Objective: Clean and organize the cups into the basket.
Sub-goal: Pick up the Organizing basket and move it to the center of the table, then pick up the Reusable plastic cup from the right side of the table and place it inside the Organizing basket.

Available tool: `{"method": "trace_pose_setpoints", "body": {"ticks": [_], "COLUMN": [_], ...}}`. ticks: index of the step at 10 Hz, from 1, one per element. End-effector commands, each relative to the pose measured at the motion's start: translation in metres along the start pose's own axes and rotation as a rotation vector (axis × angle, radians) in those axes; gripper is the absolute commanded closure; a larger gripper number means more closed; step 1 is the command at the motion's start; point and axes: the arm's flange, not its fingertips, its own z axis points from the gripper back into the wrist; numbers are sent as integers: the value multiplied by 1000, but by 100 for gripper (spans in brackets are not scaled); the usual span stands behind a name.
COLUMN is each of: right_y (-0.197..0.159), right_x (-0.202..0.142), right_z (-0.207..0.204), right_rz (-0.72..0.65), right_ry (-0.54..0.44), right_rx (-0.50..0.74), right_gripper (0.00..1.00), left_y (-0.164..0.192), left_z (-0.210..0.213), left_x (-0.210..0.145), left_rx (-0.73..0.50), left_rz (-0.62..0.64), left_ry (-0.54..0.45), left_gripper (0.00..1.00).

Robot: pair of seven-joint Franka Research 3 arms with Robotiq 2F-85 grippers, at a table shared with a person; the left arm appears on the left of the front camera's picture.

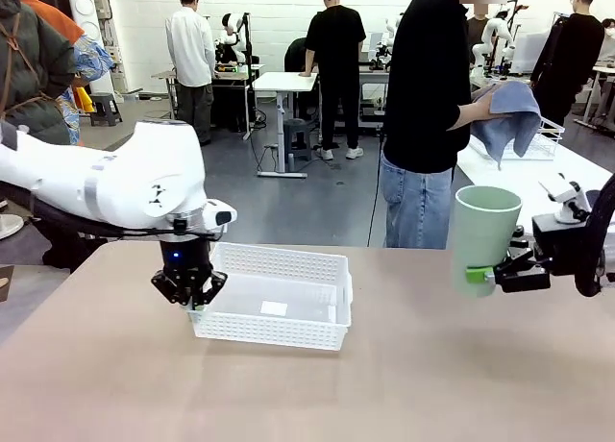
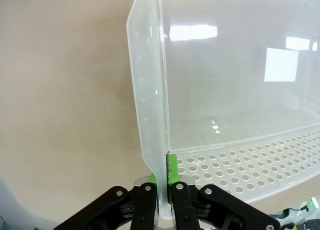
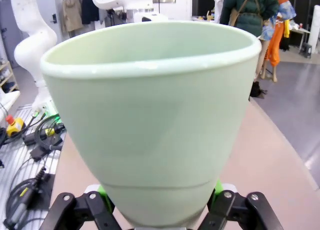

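Note:
A white lattice basket point(image 1: 279, 319) sits mid-table with nothing in it. My left gripper point(image 1: 189, 296) is shut on its left end wall, near the front corner; in the left wrist view the thin wall point(image 2: 150, 105) runs up from between my closed fingers point(image 2: 172, 175). A pale mint green cup point(image 1: 483, 233) hangs upright above the table's right side, my right gripper point(image 1: 495, 274) shut on its base. It looms large in the right wrist view, the cup point(image 3: 155, 115) rising from my green pads point(image 3: 216, 187). The person point(image 1: 428, 96) at the far side holds a blue cloth point(image 1: 509, 110).
A second white table point(image 1: 538, 178) with a white wire rack point(image 1: 543, 139) stands behind the cup at the right. The tan tabletop point(image 1: 288, 394) is bare in front of the basket. Other people and tables stand farther back.

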Motion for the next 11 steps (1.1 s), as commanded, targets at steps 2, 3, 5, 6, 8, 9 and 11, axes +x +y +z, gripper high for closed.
{"method": "trace_pose_setpoints", "body": {"ticks": [2,3,5,6,8,9,11], "right_y": [15,18,17,14,6,13,13], "right_x": [25,38,48,46,40,46,46], "right_z": [-3,-3,-2,0,3,4,4], "right_rz": [-24,-11,-12,-25,-57,0,0], "right_ry": [-22,-27,-41,-43,-53,-22,-22], "right_rx": [-15,-24,-34,-41,-44,-23,-23], "right_gripper": [83,83,83,83,83,83,83], "left_y": [-32,-42,-55,-59,-62,-55,-55], "left_z": [2,2,-2,-5,-7,-7,-8], "left_x": [11,11,13,14,16,16,11], "left_rx": [44,49,51,51,51,38,19], "left_rz": [18,6,8,0,19,33,-21], "left_ry": [24,26,33,43,41,41,40], "left_gripper": [100,100,100,100,100,100,100]}}
